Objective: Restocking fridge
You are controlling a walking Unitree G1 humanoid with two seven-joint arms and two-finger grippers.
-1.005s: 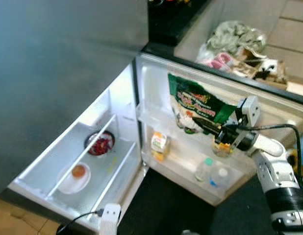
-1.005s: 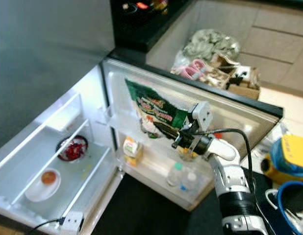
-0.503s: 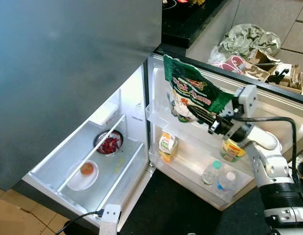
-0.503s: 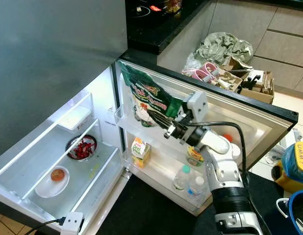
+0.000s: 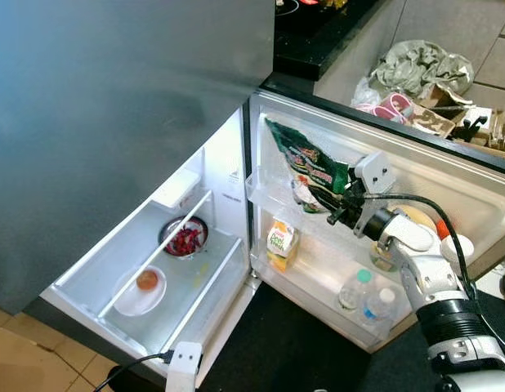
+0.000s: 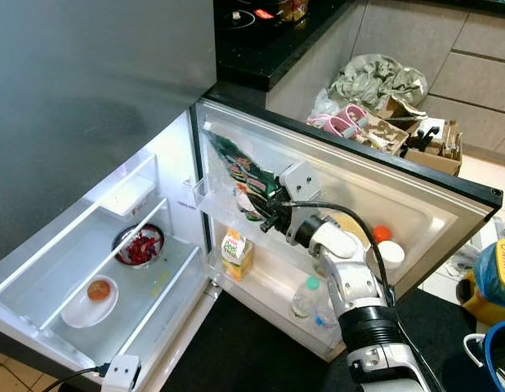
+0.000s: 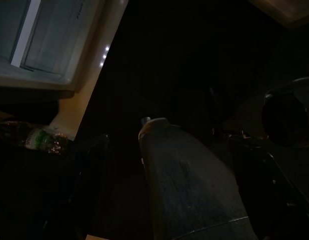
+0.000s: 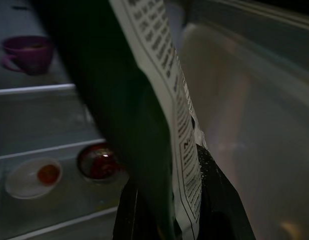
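My right gripper (image 5: 341, 210) is shut on the lower corner of a green food bag (image 5: 305, 169), holding it tilted inside the upper shelf (image 5: 269, 193) of the open fridge door (image 5: 449, 192). The bag (image 8: 144, 95) crosses the right wrist view, pinched between the black fingers (image 8: 132, 212). Inside the fridge a dark bowl of red food (image 5: 184, 238) and a white plate with an orange item (image 5: 141, 286) sit on the glass shelf. My left arm hangs idle in the dark left wrist view.
The door's lower shelves hold a small juice carton (image 5: 281, 245), a jar (image 5: 382, 255) and two water bottles (image 5: 365, 296). The white box with a cable in front of the fridge is part of my left arm. Bags and boxes (image 5: 424, 82) lie beyond the door.
My right gripper has moved the green bag down and closer to the door, into the upper door shelf. The camera view shifted slightly.
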